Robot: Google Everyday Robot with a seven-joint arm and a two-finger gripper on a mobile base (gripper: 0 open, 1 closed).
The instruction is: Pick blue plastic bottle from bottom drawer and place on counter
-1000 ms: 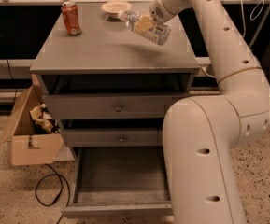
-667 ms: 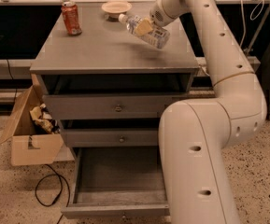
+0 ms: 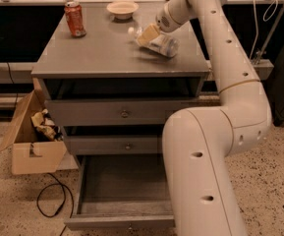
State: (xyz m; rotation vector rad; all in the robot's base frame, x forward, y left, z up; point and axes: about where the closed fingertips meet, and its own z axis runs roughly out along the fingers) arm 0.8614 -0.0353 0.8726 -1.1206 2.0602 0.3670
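The blue plastic bottle [image 3: 157,43], clear with a white cap pointing left, lies on its side at the right middle of the counter [image 3: 102,48]. My gripper [image 3: 147,35] reaches in from the upper right and is open at the bottle's middle, low over the surface. The bottom drawer [image 3: 122,193] is pulled out below and shows a bare wooden floor.
An orange-red soda can [image 3: 75,18] stands at the counter's back left. A small pale bowl [image 3: 122,9] sits at the back centre. An open cardboard box [image 3: 33,134] with crumpled paper is on the floor to the left, with a black cable [image 3: 50,203] beside it.
The gripper has moved the bottle down, so it now rests lower over the surface.
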